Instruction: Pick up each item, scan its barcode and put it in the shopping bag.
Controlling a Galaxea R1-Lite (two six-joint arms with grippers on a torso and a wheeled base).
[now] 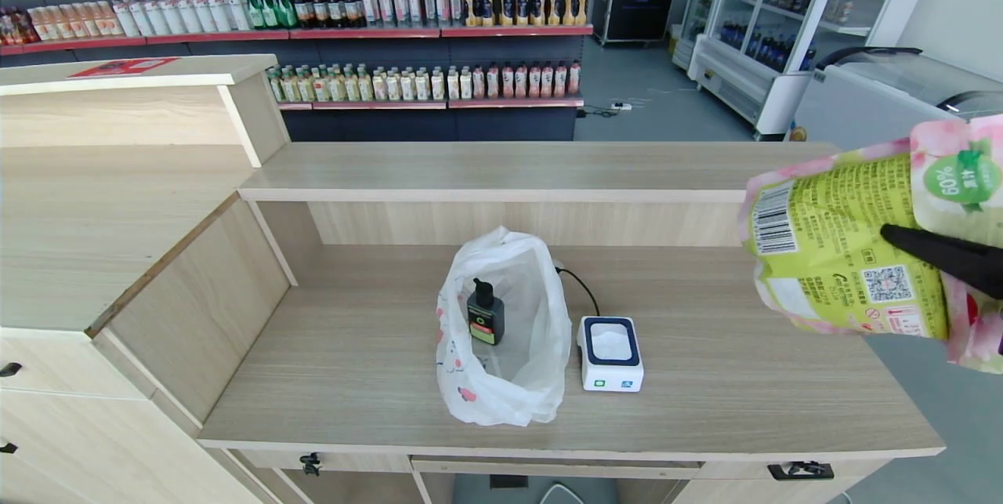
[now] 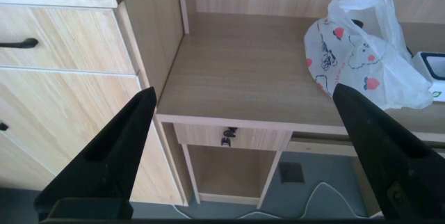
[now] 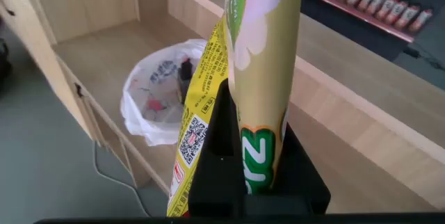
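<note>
Two claws: the left claw hangs spread wide, high before the front edge of the surface. The right claw is clenched on a green-and-pink snack pouch, raised over the surface's right end. Farther in, the shopping bag stands open with a dark bottle inside, the scanner just beside it on its right.

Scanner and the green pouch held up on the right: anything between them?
Nothing. In the head view only bare counter lies between the scanner and the pouch held in the right gripper.
</note>
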